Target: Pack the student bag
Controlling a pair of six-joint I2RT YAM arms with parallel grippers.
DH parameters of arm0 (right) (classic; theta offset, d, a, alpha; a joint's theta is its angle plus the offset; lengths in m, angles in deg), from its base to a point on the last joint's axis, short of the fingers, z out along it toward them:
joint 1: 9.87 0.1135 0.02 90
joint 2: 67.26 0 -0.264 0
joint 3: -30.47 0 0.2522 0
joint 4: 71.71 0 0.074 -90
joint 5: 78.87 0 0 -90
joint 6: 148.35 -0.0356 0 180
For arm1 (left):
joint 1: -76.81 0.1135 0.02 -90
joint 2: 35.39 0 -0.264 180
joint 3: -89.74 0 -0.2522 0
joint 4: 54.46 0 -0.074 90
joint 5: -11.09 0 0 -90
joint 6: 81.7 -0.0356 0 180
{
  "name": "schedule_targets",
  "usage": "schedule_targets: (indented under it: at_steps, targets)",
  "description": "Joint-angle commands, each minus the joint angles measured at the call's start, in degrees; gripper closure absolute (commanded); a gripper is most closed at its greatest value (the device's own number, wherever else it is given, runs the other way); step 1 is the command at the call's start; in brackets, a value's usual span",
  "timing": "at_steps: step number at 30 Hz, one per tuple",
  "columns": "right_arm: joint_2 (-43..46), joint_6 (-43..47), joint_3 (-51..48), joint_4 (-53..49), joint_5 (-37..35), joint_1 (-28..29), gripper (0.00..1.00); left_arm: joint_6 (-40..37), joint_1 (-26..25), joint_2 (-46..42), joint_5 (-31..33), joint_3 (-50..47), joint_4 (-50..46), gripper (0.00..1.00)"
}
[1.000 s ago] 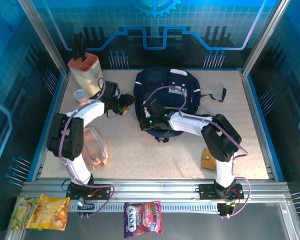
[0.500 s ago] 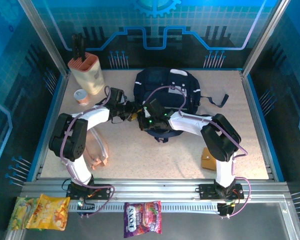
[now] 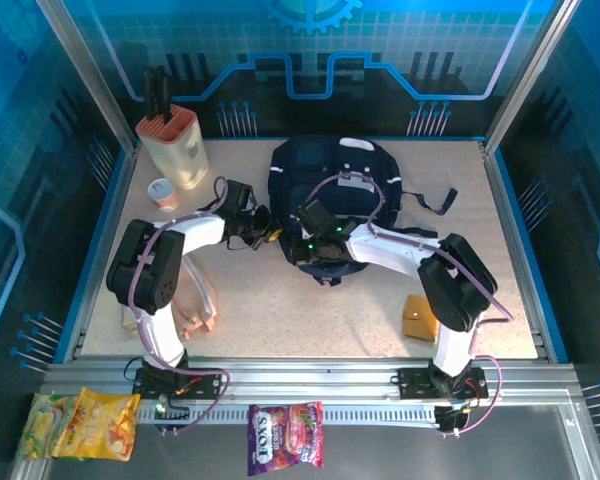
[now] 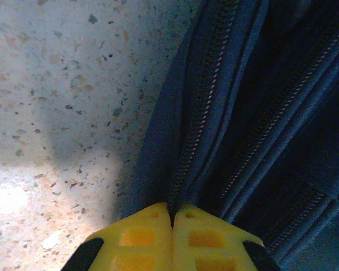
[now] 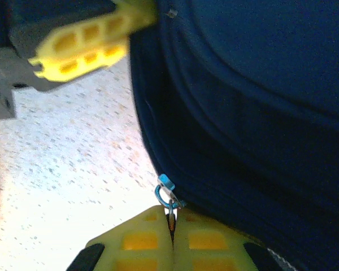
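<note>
Speckled beige tabletop (image 3: pixel 280 320) sat inside blue-panelled walls, w/ the student bag (image 3: pixel 335 185) lying flat at back-centre, dark navy, black straps trailing to its right. Both arms met at the bag's near-left edge. Right gripper (image 5: pixel 170 226) was pinched tight on the small zip pull (image 5: pixel 166 191), yellow fingers pressed together w/ the metal ring caught btwn them at the bag's rim. Left gripper (image 4: pixel 171 223) was clamped likewise, tips together on the bag's zip seam, fabric & zip teeth running into the join. The two grippers were near each other but apart. Further out: knife block (image 3: pixel 172 145) in the back-left corner, small cup (image 3: pixel 161 190) just in front of it, peach-coloured plastic item (image 3: pixel 195 300) by the left arm, small orange-brown box (image 3: pixel 418 318) by the right arm. On the front rail, off the table, lay yellow snack packs (image 3: pixel 80 425) & a purple sweets pack (image 3: pixel 285 437).
</note>
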Motion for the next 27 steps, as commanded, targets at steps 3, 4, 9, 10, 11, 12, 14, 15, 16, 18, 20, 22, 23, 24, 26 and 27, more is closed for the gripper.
schedule_targets:
  at_steps: [3, 4, 9, 10, 11, 12, 14, 15, 16, 18, 20, 22, 23, 24, 26, 27]
  targets:
    - [6.6, -2.0, -3.9, -13.3, -7.2, -1.2, 0.94, -2.7, 1.6, 2.2, 4.6, 2.2, -1.9, 1.00]
    - [7.5, -2.3, -4.8, -14.0, -8.5, -1.6, 0.94, -2.7, 1.9, 2.2, 4.5, 2.4, -1.7, 1.00]
    - [11.9, -4.2, -9.7, -16.4, -15.7, -5.3, 0.96, -3.6, 2.8, 2.4, 4.0, 3.5, -2.0, 1.00]
    - [12.6, -4.4, -10.7, -16.7, -17.1, -6.3, 0.96, -3.8, 2.9, 2.5, 3.7, 3.8, -2.3, 1.00]
    - [13.4, -4.3, -11.4, -16.9, -18.4, -7.4, 0.96, -4.2, 3.0, 2.6, 3.5, 4.2, -2.6, 1.00]
    - [13.8, -4.3, -11.9, -17.0, -19.2, -8.4, 0.96, -4.4, 3.1, 2.7, 3.4, 4.6, -2.8, 1.00]
    - [14.8, -3.9, -12.8, -17.1, -20.7, -10.7, 0.97, -5.3, 3.4, 2.9, 3.2, 5.5, -3.7, 1.00]
    - [15.2, -3.9, -13.0, -17.1, -21.4, -11.7, 0.97, -5.6, 3.5, 2.9, 3.4, 6.1, -4.2, 1.00]
    - [15.6, -3.7, -13.2, -17.0, -22.1, -12.7, 0.97, -6.1, 3.7, 2.9, 3.5, 6.6, -4.7, 1.00]
    - [16.2, -3.2, -13.3, -16.2, -23.0, -14.0, 0.97, -6.7, 4.0, 2.6, 3.6, 7.7, -5.5, 1.00]
    - [16.6, -1.0, -12.6, -14.2, -22.4, -14.3, 0.97, -7.4, 4.3, 2.4, 3.6, 8.8, -6.5, 0.98]
    - [16.9, 2.2, -11.4, -11.2, -20.5, -13.3, 0.98, -7.8, 4.8, 1.6, 3.8, 9.6, -7.3, 0.90]
    - [16.9, 3.8, -10.9, -9.5, -19.3, -12.6, 0.98, -7.8, 5.1, 1.1, 3.9, 9.6, -7.7, 0.85]
    - [16.6, 5.8, -10.1, -7.2, -17.5, -11.4, 0.98, -7.8, 5.5, 0.1, 4.0, 9.4, -8.0, 0.77]
    - [15.4, 7.7, -8.3, -4.3, -14.6, -9.3, 0.99, -7.8, 6.3, -1.9, 4.2, 8.5, -8.6, 0.64]
    - [14.3, 8.6, -7.3, -3.1, -12.6, -8.2, 0.99, -7.8, 6.7, -3.3, 4.3, 7.8, -9.1, 0.61]
